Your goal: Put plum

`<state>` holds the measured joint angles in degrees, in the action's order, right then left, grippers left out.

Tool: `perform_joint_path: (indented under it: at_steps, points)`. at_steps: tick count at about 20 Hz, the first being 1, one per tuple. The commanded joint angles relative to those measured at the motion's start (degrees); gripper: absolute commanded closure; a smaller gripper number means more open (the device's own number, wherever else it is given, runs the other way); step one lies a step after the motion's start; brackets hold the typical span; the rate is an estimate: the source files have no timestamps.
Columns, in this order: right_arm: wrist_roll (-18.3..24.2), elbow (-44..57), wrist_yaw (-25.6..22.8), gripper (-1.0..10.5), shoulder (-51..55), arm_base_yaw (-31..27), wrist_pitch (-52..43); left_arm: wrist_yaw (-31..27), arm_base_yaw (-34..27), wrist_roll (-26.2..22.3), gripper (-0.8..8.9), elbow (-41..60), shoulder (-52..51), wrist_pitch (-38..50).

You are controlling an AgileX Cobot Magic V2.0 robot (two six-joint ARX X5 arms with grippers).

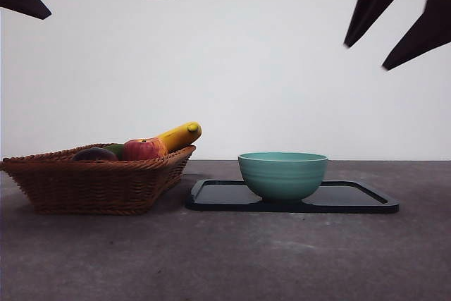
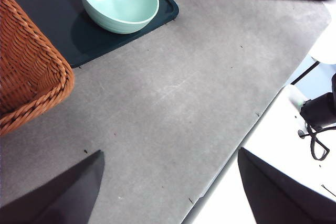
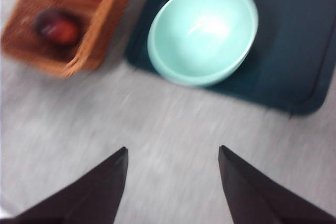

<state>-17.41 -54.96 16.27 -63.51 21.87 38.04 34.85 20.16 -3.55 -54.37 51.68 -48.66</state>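
Hovering high above the grey tabletop (image 1: 225, 259), my right fingers (image 3: 173, 182) are partly open and empty, over bare surface in front of the pale teal ceramic bowl (image 3: 202, 32) standing on the flat black tray (image 3: 294, 51). The dark purple-maroon plum (image 3: 56, 27) lies inside the brown woven wicker basket (image 1: 91, 181), beside the red apple (image 1: 143, 149) and a yellow banana (image 1: 180, 135). My left fingers (image 2: 170, 187) are spread apart, holding nothing, near the tabletop's edge.
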Motion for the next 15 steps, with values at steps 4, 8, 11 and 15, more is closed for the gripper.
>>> perform_joint_path:
  at_steps: [4,8,11,15]
  points:
    - [1.7,-7.6,-0.9,6.7,-14.8,-2.2,-1.9,0.3,0.2,-0.7,4.08,-1.3,0.3,0.2]
    - [4.0,-13.6,-4.1,6.7,-25.2,-2.3,-2.3,0.3,0.2,-0.7,4.08,-1.3,0.3,0.2]
    - [4.9,-17.0,-5.0,6.7,-31.8,-2.3,-2.7,0.3,0.2,-0.7,4.08,-1.3,0.3,0.2]
    - [5.9,-19.5,-7.6,6.7,-38.1,-2.2,-3.8,0.3,0.2,-0.7,4.08,-1.3,0.3,0.2]
